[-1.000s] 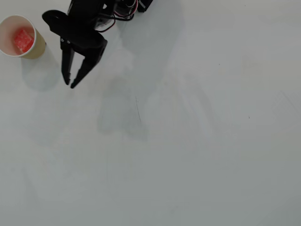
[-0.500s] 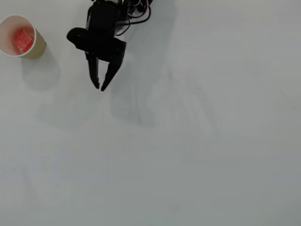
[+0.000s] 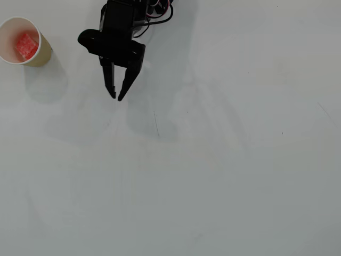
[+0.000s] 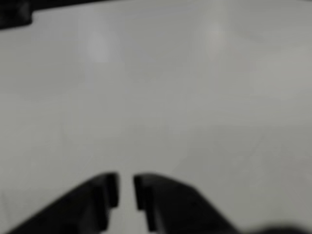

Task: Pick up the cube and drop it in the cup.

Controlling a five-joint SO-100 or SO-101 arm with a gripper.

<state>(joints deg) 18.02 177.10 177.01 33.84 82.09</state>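
Note:
The red cube (image 3: pixel 25 45) lies inside the paper cup (image 3: pixel 45 55), which stands upright at the far left top of the overhead view. My black gripper (image 3: pixel 116 96) is to the right of the cup, well apart from it, with its fingers pointing down the view over the bare table. Its jaws are almost together, with only a thin slit between the tips, and they hold nothing. In the wrist view the gripper (image 4: pixel 126 190) shows at the bottom edge over the blurred white table. Cup and cube are out of that view.
The white table (image 3: pixel 213 170) fills both views. The arm's body and cables (image 3: pixel 154 13) are at the top edge of the overhead view. A dark strip (image 4: pixel 14 12) sits in the top left corner of the wrist view.

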